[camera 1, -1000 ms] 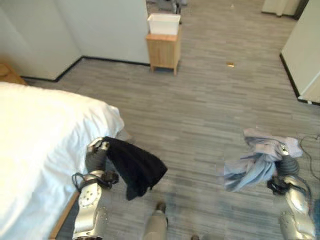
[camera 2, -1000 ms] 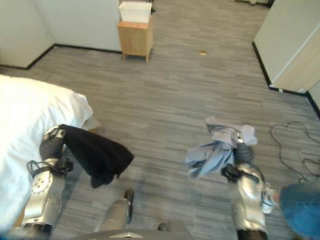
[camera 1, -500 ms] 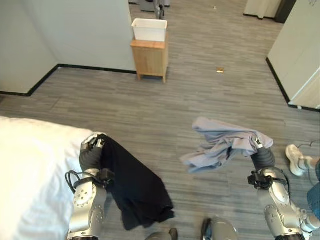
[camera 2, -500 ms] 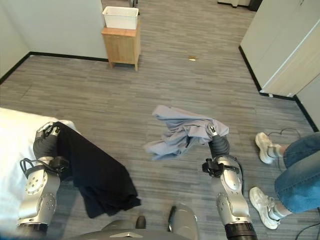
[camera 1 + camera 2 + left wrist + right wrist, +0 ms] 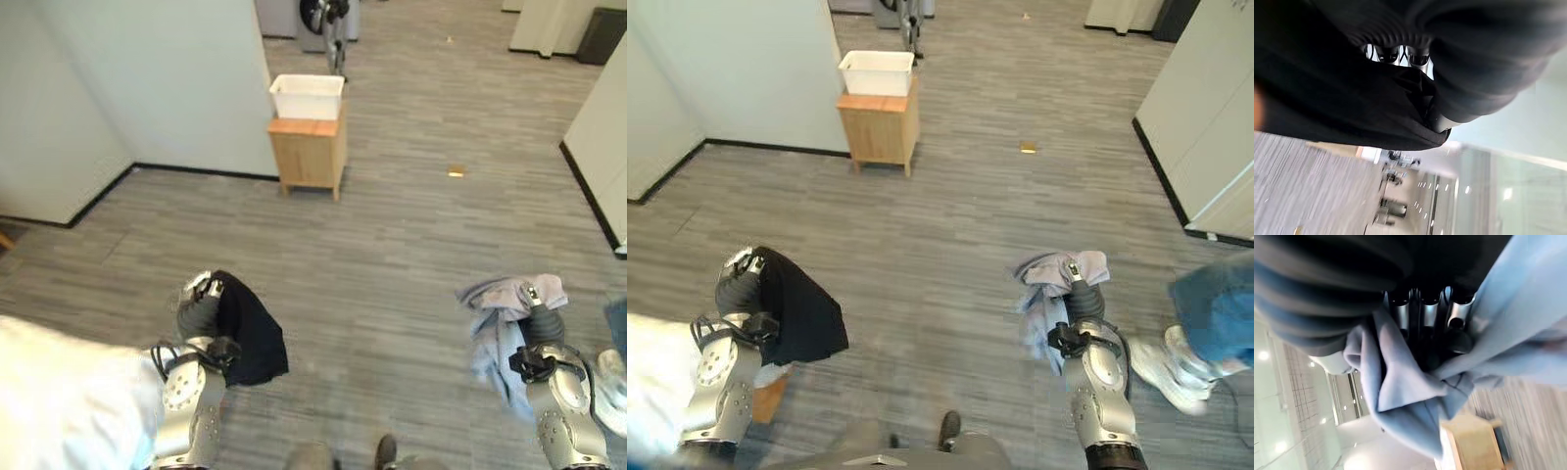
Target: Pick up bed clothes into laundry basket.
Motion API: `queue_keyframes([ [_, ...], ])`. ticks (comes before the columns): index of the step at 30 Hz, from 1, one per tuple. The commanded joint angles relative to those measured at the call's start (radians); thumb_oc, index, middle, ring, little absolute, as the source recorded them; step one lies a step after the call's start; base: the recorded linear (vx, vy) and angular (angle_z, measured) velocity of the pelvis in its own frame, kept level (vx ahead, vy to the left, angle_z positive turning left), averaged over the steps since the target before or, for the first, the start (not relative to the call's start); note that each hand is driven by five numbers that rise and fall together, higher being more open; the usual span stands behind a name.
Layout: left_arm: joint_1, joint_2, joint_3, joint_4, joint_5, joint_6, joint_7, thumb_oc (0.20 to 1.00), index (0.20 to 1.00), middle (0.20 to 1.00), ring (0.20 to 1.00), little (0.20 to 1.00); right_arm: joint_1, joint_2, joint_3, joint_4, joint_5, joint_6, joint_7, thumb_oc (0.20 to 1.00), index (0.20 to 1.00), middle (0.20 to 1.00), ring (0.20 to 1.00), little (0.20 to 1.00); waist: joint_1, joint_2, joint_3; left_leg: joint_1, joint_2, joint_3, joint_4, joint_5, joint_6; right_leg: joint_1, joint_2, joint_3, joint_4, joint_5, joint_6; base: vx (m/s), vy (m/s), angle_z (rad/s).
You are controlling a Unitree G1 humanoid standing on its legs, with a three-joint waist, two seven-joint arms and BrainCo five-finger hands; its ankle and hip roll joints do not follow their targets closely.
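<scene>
My left hand (image 5: 199,311) is shut on a black garment (image 5: 250,328) that hangs beside it above the grey floor, next to the white bed corner (image 5: 69,397). In the left wrist view its fingers (image 5: 1396,53) curl into the black cloth (image 5: 1332,107). My right hand (image 5: 541,328) is shut on a bunched light blue-grey garment (image 5: 495,323) that droops to its left. The right wrist view has its fingers (image 5: 1422,311) wrapped in the blue cloth (image 5: 1415,401). A white laundry basket (image 5: 307,96) stands on a small wooden cabinet (image 5: 312,154) straight ahead by the wall.
A pale wall corner (image 5: 147,78) juts out left of the cabinet. A person's blue-trousered leg and white shoe (image 5: 1181,357) stand close on my right. A small yellow object (image 5: 456,173) lies on the floor ahead. White cupboard fronts (image 5: 600,108) line the right side.
The camera has swung, so the cabinet and basket sit nearer the middle and less bed shows. Both garments hang shorter and more bunched at my hands than before.
</scene>
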Motion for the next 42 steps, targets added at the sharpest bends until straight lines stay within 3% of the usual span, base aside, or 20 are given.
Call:
queue_keyframes([
  [1,-0.048,0.047,-0.021,-0.096,-0.026,-0.057,-0.014,0.200,0.200,0.200,0.200,0.200,-0.080,-0.029,-0.018,-0.114,0.023,-0.101,0.001,0.200,0.200,0.200,0.200,0.200,0.025,0.004,-0.011,0.023,0.018,0.002,-0.378,0.129,0.009,0.120,-0.048,-0.001,-0.122,0.003,0.126,0.51,0.020,-0.39],
  [4,-0.051,0.042,-0.043,-0.088,-0.033,-0.061,-0.021,0.200,0.200,0.200,0.200,0.200,-0.079,-0.034,0.022,-0.117,-0.015,-0.086,0.017,0.200,0.200,0.200,0.200,0.200,0.067,0.027,-0.038,0.069,-0.019,-0.017,-0.863,0.178,0.018,0.197,-0.039,0.020,-0.127,-0.050,0.154,0.67,0.065,-0.40],
  [7,-0.038,0.036,-0.039,-0.092,-0.023,-0.056,-0.017,0.200,0.200,0.200,0.200,0.200,-0.111,-0.034,0.081,-0.106,-0.050,-0.052,0.044,0.200,0.200,0.200,0.200,0.200,0.099,0.025,-0.071,0.058,-0.036,-0.033,-1.048,0.229,-0.013,0.286,-0.048,0.038,-0.127,-0.094,0.172,0.70,0.049,-0.13],
  [10,-0.007,0.041,-0.019,-0.106,-0.023,-0.058,-0.011,0.200,0.200,0.200,0.200,0.200,-0.128,-0.006,0.121,-0.121,-0.048,-0.037,0.072,0.200,0.200,0.200,0.200,0.200,0.115,0.008,-0.110,0.108,-0.043,0.032,-1.014,0.231,0.025,0.298,-0.096,0.034,-0.064,-0.055,0.208,0.71,0.113,-0.53],
  [13,-0.004,0.044,-0.026,-0.114,-0.010,-0.044,-0.018,0.200,0.200,0.200,0.200,0.200,-0.128,0.013,0.141,-0.110,-0.066,-0.030,0.078,0.200,0.200,0.200,0.200,0.200,0.139,-0.026,-0.130,0.163,-0.116,0.028,-0.962,0.146,0.111,0.184,-0.229,0.042,0.368,0.241,0.288,0.53,0.202,-0.17],
  [14,-0.004,0.044,-0.026,-0.114,-0.010,-0.044,-0.018,0.200,0.200,0.200,0.200,0.200,-0.128,0.013,0.141,-0.110,-0.066,-0.030,0.078,0.200,0.200,0.200,0.200,0.200,0.140,-0.026,-0.132,0.161,-0.114,0.030,-0.961,0.146,0.112,0.181,-0.229,0.044,0.369,0.241,0.288,0.53,0.316,-0.13],
  [15,-0.007,0.053,-0.030,-0.125,-0.007,-0.038,-0.015,0.200,0.200,0.200,0.200,0.200,-0.142,0.026,0.158,-0.106,-0.062,-0.027,0.078,0.200,0.200,0.200,0.200,0.200,0.113,0.029,-0.101,0.260,-0.104,-0.010,-0.962,0.090,0.156,0.042,-0.249,0.061,0.681,0.336,0.272,0.36,0.220,0.06],
  [16,-0.007,0.053,-0.030,-0.125,-0.007,-0.038,-0.015,0.200,0.200,0.200,0.200,0.200,-0.143,0.026,0.158,-0.106,-0.062,-0.027,0.078,0.200,0.200,0.200,0.200,0.200,0.114,0.027,-0.101,0.259,-0.106,-0.007,-0.962,0.090,0.157,0.038,-0.251,0.064,0.686,0.333,0.272,0.73,0.348,0.47],
  [17,-0.001,0.059,-0.024,-0.119,-0.001,-0.039,-0.015,0.200,0.200,0.200,0.200,0.200,-0.148,0.034,0.168,-0.090,-0.078,-0.031,0.075,0.200,0.200,0.200,0.200,0.200,0.068,0.068,-0.061,0.358,-0.094,-0.044,-0.997,0.064,0.183,-0.134,-0.262,0.077,0.863,0.280,0.252,0.53,0.108,0.85],
  [19,-0.015,0.078,-0.024,-0.124,-0.002,-0.040,-0.016,0.200,0.200,0.200,0.200,0.200,-0.143,0.030,0.159,-0.101,-0.061,-0.021,0.084,0.200,0.200,0.200,0.200,0.200,0.010,0.078,-0.046,0.466,-0.079,-0.107,-1.033,0.023,0.168,-0.320,-0.256,0.043,0.695,0.156,0.226,0.88,-0.135,0.80],
  [22,-0.017,0.082,-0.024,-0.135,-0.020,-0.046,-0.033,0.200,0.200,0.200,0.200,0.200,-0.149,0.028,0.143,-0.092,-0.051,-0.021,0.084,0.200,0.200,0.200,0.200,0.200,-0.010,0.073,-0.041,0.515,-0.064,-0.129,-1.047,-0.016,0.140,-0.317,-0.282,-0.023,0.447,0.195,0.247,0.69,-0.264,0.90],
  [23,-0.014,0.086,-0.014,-0.121,-0.011,-0.050,-0.033,0.200,0.200,0.200,0.200,0.200,-0.139,0.013,0.122,-0.081,-0.061,-0.024,0.072,0.200,0.200,0.200,0.200,0.200,-0.039,0.064,-0.039,0.607,-0.042,-0.175,-1.056,-0.064,0.100,-0.308,-0.201,-0.027,0.057,0.219,0.283,0.61,-0.243,0.90],
  [28,-0.059,0.089,-0.030,-0.097,0.004,-0.058,-0.028,0.200,0.200,0.200,0.200,0.200,-0.124,0.011,0.088,-0.093,-0.028,-0.042,0.068,0.200,0.200,0.200,0.200,0.200,-0.062,0.029,-0.059,0.622,-0.003,-0.233,-0.943,-0.089,0.051,-0.266,-0.154,0.058,-0.007,0.229,0.302,0.62,-0.311,0.67],
  [29,-0.054,0.073,-0.037,-0.099,0.005,-0.058,-0.032,0.200,0.200,0.200,0.200,0.200,-0.119,0.007,0.084,-0.084,-0.026,-0.057,0.064,0.200,0.200,0.200,0.200,0.200,-0.064,0.038,-0.076,0.602,0.034,-0.243,-0.798,-0.018,0.014,-0.232,-0.137,0.060,0.046,0.189,0.256,0.59,-0.308,0.95],
  [30,-0.055,0.073,-0.037,-0.099,0.005,-0.058,-0.032,0.200,0.200,0.200,0.200,0.200,-0.120,0.007,0.084,-0.083,-0.025,-0.057,0.064,0.200,0.200,0.200,0.200,0.200,-0.068,0.034,-0.078,0.597,0.030,-0.246,-0.797,-0.015,0.014,-0.235,-0.141,0.059,0.045,0.191,0.256,0.55,-0.300,1.07],
  [32,-0.065,0.060,-0.046,-0.087,-0.006,-0.054,-0.017,0.200,0.200,0.200,0.200,0.200,-0.125,-0.017,0.089,-0.095,-0.009,-0.056,0.070,0.200,0.200,0.200,0.200,0.200,-0.062,0.027,-0.067,0.470,0.037,-0.215,-0.431,0.133,-0.003,-0.161,-0.131,0.045,0.057,0.129,0.201,0.33,-0.252,0.65],
  [33,-0.065,0.060,-0.045,-0.086,-0.006,-0.054,-0.017,0.200,0.200,0.200,0.200,0.200,-0.126,-0.016,0.089,-0.094,-0.009,-0.056,0.070,0.200,0.200,0.200,0.200,0.200,-0.065,0.031,-0.070,0.466,0.041,-0.217,-0.424,0.126,-0.002,-0.161,-0.128,0.042,0.057,0.124,0.204,0.42,-0.492,0.23],
  [35,-0.058,0.053,-0.054,-0.106,-0.031,-0.036,-0.022,0.200,0.200,0.200,0.200,0.200,-0.126,-0.044,0.071,-0.086,0.017,-0.063,0.035,0.200,0.200,0.200,0.200,0.200,-0.006,-0.009,-0.013,0.194,0.059,-0.092,-0.117,0.118,0.033,-0.008,-0.088,0.013,0.012,0.045,0.127,0.55,-0.638,0.27],
  [39,-0.073,0.047,-0.069,-0.101,-0.050,-0.036,-0.019,0.200,0.200,0.200,0.200,0.200,-0.124,-0.044,0.057,-0.113,0.023,-0.064,0.027,0.200,0.200,0.200,0.200,0.200,0.028,-0.004,-0.011,0.055,0.041,-0.053,-0.267,0.106,0.019,0.068,-0.085,0.005,-0.019,0.012,0.131,0.41,-0.197,-0.15],
  [42,-0.048,0.041,-0.080,-0.092,-0.037,-0.036,-0.036,0.200,0.200,0.200,0.200,0.200,-0.119,-0.049,0.058,-0.111,-0.021,-0.061,0.033,0.200,0.200,0.200,0.200,0.200,0.074,0.025,-0.049,0.066,-0.007,0.005,-0.798,0.139,0.024,0.142,-0.055,0.002,-0.049,-0.036,0.163,0.66,-0.030,0.07],
])
